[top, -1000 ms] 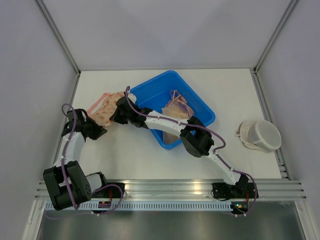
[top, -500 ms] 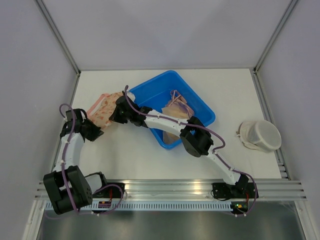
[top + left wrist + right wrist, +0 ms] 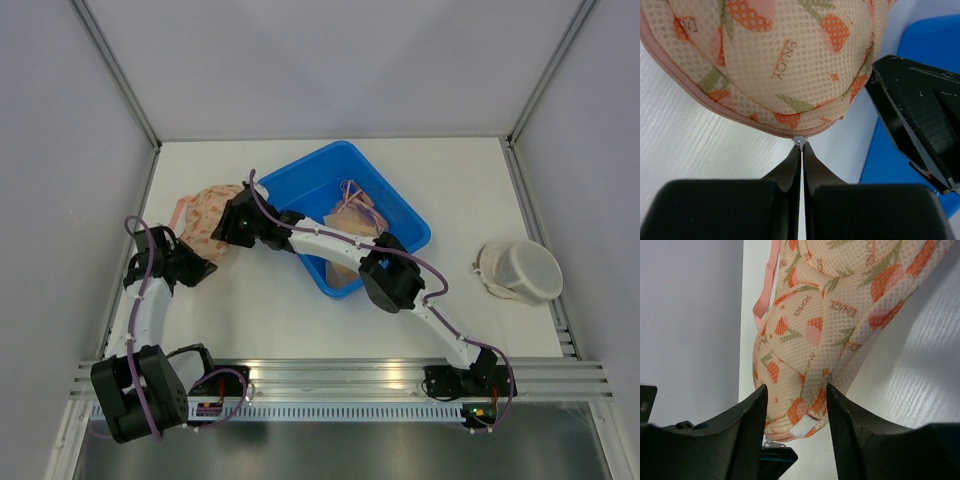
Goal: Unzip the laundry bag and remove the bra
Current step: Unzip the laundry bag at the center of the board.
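The laundry bag (image 3: 203, 213) is peach mesh printed with orange fruit and edged in pink; it lies left of the blue bin. Its small grey zipper pull (image 3: 799, 141) sits at the near seam, and my left gripper (image 3: 801, 150) is shut on it. My right gripper (image 3: 796, 387) is open, its fingers (image 3: 757, 410) standing either side of the bag's (image 3: 825, 335) rounded end near a white elastic tab (image 3: 803, 427), not pressing it. In the top view the right gripper (image 3: 230, 225) is at the bag's right edge and the left gripper (image 3: 205, 265) just below it. The bra is hidden.
The blue bin (image 3: 395, 205) holds beige cloth items with thin straps (image 3: 350, 215); the right arm reaches across its near corner. A white round mesh pouch (image 3: 520, 270) lies at the right. The left wall runs close beside the bag.
My right gripper has opened and let go of the bag's end, which now sits rounder. The left gripper has drawn slightly nearer, still shut on the zipper pull.
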Controlling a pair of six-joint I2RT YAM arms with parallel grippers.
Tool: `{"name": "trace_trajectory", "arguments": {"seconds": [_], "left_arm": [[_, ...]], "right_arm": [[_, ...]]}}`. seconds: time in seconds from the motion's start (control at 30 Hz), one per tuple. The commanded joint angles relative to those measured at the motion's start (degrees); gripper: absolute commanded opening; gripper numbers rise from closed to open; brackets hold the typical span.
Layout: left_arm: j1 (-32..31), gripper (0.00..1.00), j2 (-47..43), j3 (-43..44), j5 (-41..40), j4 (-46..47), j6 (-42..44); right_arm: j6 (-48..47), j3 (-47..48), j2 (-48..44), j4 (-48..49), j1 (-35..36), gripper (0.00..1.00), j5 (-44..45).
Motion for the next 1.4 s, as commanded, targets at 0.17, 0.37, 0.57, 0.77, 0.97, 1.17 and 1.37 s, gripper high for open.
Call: {"name": "trace_trajectory", "arguments": {"seconds": [0.17, 0.37, 0.57, 0.77, 0.97, 1.17, 1.37], "left_arm": [[-0.2, 0.02, 1.0, -0.2, 3.8, 4.8, -0.4], [-0.2, 0.02, 2.1, -0.2, 5.3, 5.9, -0.3], [-0.2, 0.02, 2.4, -0.8, 7.2, 7.0, -0.8], [-0.2, 0.02, 3.0, -0.7, 9.1, 7.4, -0.9], [-0.2, 0.02, 3.4, -1.3, 10.3, 8.0, -1.0], [-0.2, 0.02, 4.4, -1.5, 10.0, 8.1, -0.6], [-0.2, 0.02, 4.5, 0.0, 8.1, 6.4, -0.5]], "right_arm": [[2.2, 0.0, -3.8, -6.2, 0.9, 0.57, 0.2], [5.7, -4.2, -6.7, -9.3, 1.0, 0.57, 2.5], [7.0, -4.7, -7.4, -8.7, 1.1, 0.59, 2.7], [8.5, -4.6, -6.4, -7.0, 1.2, 0.60, 3.3], [9.6, -4.9, -5.4, -3.1, 1.6, 0.57, 2.7], [10.0, -5.1, -5.3, -0.2, 1.7, 0.38, 2.5], [8.4, -5.5, -6.6, -1.1, 1.6, 0.09, 3.8]]}}
